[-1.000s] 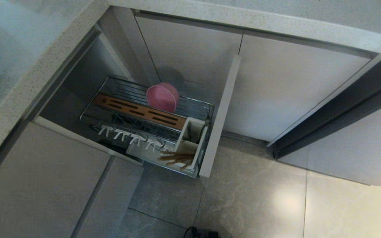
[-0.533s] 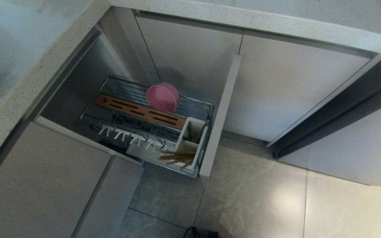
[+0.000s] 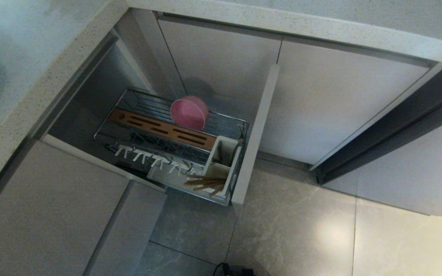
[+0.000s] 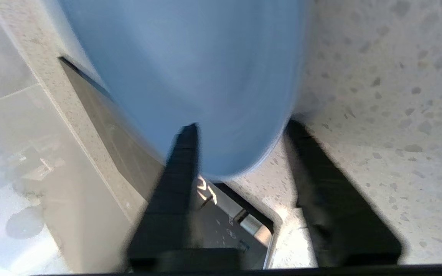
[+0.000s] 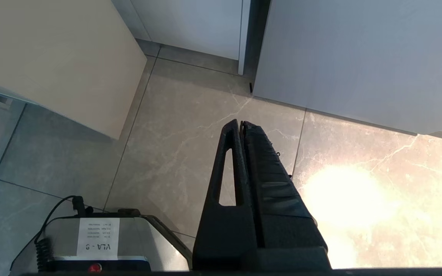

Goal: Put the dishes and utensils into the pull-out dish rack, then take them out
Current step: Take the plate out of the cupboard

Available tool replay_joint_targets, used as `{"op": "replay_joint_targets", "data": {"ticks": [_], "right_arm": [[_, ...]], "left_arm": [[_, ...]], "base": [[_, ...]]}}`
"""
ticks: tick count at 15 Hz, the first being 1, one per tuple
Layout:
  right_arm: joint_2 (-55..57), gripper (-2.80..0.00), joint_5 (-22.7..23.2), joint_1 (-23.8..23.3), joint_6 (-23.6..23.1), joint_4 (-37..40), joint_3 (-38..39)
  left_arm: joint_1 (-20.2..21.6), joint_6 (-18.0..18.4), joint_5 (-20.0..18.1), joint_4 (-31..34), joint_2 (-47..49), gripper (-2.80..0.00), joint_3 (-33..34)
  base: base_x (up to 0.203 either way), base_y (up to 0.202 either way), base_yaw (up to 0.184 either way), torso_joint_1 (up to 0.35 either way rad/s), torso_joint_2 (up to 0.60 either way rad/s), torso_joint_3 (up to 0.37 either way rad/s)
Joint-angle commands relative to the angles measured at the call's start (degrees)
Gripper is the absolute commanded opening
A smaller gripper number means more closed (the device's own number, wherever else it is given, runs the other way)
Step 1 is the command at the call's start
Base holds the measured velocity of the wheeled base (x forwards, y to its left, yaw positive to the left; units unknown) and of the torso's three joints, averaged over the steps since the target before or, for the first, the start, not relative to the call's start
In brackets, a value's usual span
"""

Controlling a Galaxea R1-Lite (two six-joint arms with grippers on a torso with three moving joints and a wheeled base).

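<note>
Left hand (image 4: pixel 240 142) stands parted around the blue plate's (image 4: pixel 190 76) rim on the counter (image 4: pixel 378 96) above the dish rack (image 3: pixel 167 142), gripping nothing; unloading, I reckon the bowl (image 3: pixel 189 112) comes next.

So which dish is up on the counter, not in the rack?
The light-blue plate, between the left gripper's spread fingers on the speckled countertop. The pink bowl stands on edge in the pull-out dish rack.
</note>
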Motion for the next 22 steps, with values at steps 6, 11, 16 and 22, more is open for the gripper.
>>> {"op": "replay_joint_targets", "data": {"ticks": [6, 11, 16, 22], "right_arm": [[0.0, -2.80, 0.0, 0.0, 0.0, 0.0, 0.0], [0.0, -2.80, 0.0, 0.0, 0.0, 0.0, 0.0], [0.0, -2.80, 0.0, 0.0, 0.0, 0.0, 0.0], [0.0, -2.80, 0.0, 0.0, 0.0, 0.0, 0.0]], "left_arm": [[-1.4, -2.1, -0.8, -0.8, -3.4, 0.00, 0.0], [-5.6, -7.2, -10.1, -5.7, -8.9, 0.00, 0.0], [-6.2, -15.9, -19.6, -9.9, -14.2, 0.00, 0.1], [-6.2, -26.1, -28.9, -10.9, -20.1, -2.80, 0.1]], "base": [[0.000, 0.000, 0.000, 0.000, 0.00, 0.000], [0.000, 0.000, 0.000, 0.000, 0.00, 0.000], [0.000, 0.000, 0.000, 0.000, 0.00, 0.000], [0.000, 0.000, 0.000, 0.000, 0.00, 0.000]]}}
